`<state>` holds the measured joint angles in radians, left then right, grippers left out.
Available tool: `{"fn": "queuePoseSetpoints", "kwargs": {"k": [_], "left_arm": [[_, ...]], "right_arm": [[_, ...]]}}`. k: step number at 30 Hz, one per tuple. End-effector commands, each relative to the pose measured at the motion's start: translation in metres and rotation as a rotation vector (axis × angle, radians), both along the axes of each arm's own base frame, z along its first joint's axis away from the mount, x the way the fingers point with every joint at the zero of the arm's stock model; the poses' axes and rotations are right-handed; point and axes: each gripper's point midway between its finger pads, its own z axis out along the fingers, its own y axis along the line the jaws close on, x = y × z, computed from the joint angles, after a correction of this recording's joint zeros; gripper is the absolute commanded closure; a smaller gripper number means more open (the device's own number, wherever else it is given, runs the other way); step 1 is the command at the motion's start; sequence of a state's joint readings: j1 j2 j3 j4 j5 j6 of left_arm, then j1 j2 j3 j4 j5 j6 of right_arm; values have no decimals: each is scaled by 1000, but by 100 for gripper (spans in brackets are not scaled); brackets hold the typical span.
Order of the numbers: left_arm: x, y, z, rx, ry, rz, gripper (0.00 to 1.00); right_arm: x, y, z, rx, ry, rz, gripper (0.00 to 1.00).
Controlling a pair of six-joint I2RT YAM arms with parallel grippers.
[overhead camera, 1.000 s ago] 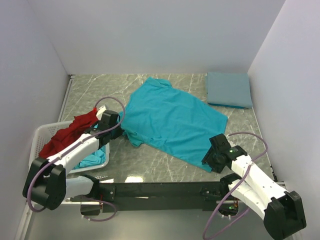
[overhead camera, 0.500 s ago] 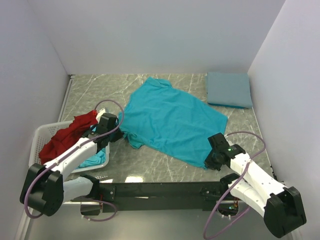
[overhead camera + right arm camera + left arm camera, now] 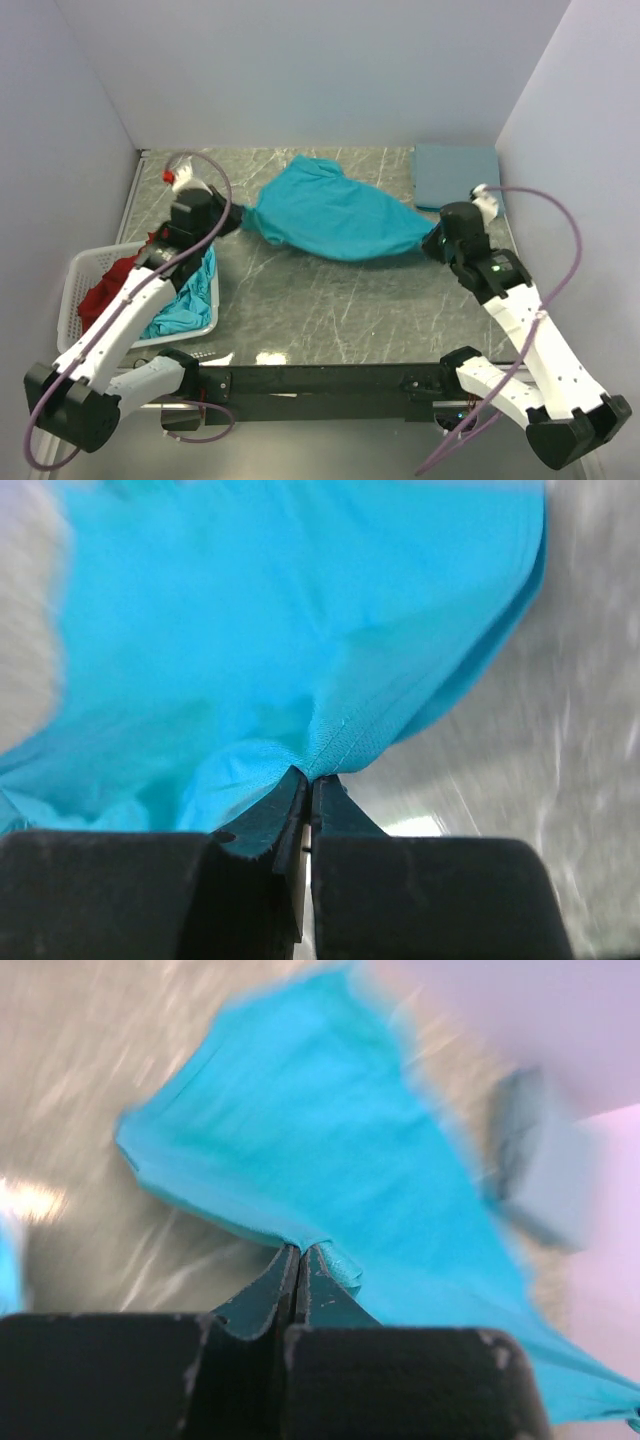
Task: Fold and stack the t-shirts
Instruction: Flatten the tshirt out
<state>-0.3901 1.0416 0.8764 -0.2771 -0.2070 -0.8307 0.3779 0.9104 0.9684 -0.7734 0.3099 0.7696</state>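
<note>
The left tool [image 3: 236, 214] was pinched shut on one end of the teal t-shirt [image 3: 335, 215] and the right tool [image 3: 432, 243] on the other. The shirt stretched between them, long axis left to right, mid-frame over the counter [image 3: 330, 300]. The folded grey-blue t-shirt [image 3: 458, 178] lay upper right, nearer the right arm.

On my feed the counter [image 3: 330, 300] is topped in grey-green marble-look stone with pale veins running through it. Plain white walls box it in on three sides: a back wall [image 3: 320, 70], a left wall [image 3: 50, 150] and a right wall [image 3: 590, 140], all bare and matte. The light is soft and even, apart from one bright glare patch [image 3: 268, 357] on the stone near the front. A black rail [image 3: 320, 380] runs along that near edge. In both wrist views the stone is blurred.
</note>
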Motion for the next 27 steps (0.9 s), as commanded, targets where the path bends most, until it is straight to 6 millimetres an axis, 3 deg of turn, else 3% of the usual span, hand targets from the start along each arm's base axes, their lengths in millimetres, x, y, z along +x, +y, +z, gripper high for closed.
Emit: {"fn": "queuePoseSetpoints", "kwargs": {"k": [1,3,5,6,7,8,9,11,12,15,18,22,24,27], "left_arm": [[2,7,113,11,-257,-10,99],[-3,12,144,11,-321,-5,99],[-13,15,186,4,-414,-14,99],[-17,15,199,0,-436,-27,99],[-25,17,228,-4,-493,-32,99],[-30,19,239,-1,-510,-37,99],[-40,20,265,-16,-564,-50,99],[-53,23,291,-8,-623,-68,99],[-66,27,318,-25,-684,-71,99],[-100,31,365,-27,-818,-115,99],[-137,37,403,-31,-946,-157,99],[-180,37,435,-26,-1099,-235,99],[-192,38,445,-24,-1134,-249,99],[-177,36,440,10,-1105,-240,99]], "right_arm": [[15,-23,88,-64,-246,-60,100],[9,-30,128,-65,-343,-69,100],[1,-39,154,-68,-404,-88,100],[-8,-43,179,-61,-466,-89,100],[-14,-47,191,-59,-498,-92,100],[-20,-50,203,-55,-527,-96,100],[-32,-55,226,-49,-588,-97,100],[-45,-61,247,-39,-643,-96,100],[-58,-65,270,-29,-701,-88,100],[-85,-69,304,-5,-794,-59,100],[-107,-72,324,14,-860,-29,100],[-126,-77,335,26,-902,-23,100],[-128,-79,334,25,-899,-25,100],[-125,-80,330,22,-891,-37,100]]}}
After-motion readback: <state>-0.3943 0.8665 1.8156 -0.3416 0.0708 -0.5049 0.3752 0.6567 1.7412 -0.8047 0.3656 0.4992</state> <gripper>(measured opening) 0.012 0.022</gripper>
